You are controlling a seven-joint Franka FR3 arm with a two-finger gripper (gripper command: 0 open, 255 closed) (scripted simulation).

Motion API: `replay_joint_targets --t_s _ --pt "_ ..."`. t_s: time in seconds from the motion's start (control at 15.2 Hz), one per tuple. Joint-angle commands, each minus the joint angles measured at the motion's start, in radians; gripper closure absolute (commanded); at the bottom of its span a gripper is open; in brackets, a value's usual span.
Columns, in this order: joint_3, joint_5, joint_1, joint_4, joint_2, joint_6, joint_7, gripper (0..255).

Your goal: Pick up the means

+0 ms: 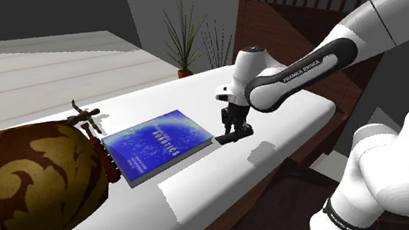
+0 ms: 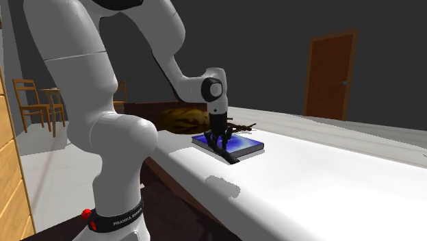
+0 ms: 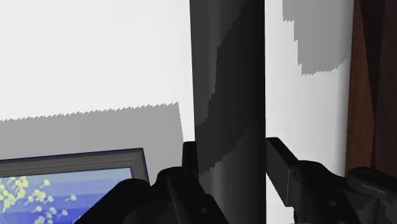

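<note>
Tabletop [image 1: 206,193], white and broad with a dark wood edge, spans the shoulder view from the lower left up to the right. The white arm [image 1: 304,70] is next in size. It rises from the stand at that view's lower right and bends up and left over the surface, and its wrist points down near the middle of the white top.

At the shoulder view's left edge lies a big rounded cushion [image 1: 23,195], brown with a gold leaf pattern, resting on the tabletop. Just beside it, toward the gripper, a blue book [image 1: 157,142] lies flat with its cover up. A brown twig-like thing [image 1: 85,118] sits behind the book near the cushion's top, too small to make out further. Beyond the far edge of the table stands a spiky potted plant [image 1: 186,42]. In the second exterior view a brown door [image 2: 330,75] shows in the grey wall behind, and a wooden chair [image 2: 31,103] stands far off at that view's left.

The gripper [image 1: 234,130] hangs just off the book's near corner, on the side away from the cushion. Between its fingers [image 3: 280,159] runs a dark bar [image 3: 229,95], long, straight and nearly black, stretching away from the hand over the white surface. The two fingers press against the bar's opposite sides and pinch it. In the second exterior view the bar's end sticks out below the gripper beside the book's edge. Whether the bar is clear of the tabletop cannot be told.
</note>
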Motion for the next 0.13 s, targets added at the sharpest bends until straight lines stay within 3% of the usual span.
replay_joint_targets --t_s 0.0,0.07 --pt "0.004 -0.001 0.0 0.009 -0.012 -0.021 0.003 255" --pt "0.004 -0.001 0.0 0.009 -0.012 -0.021 0.003 255"
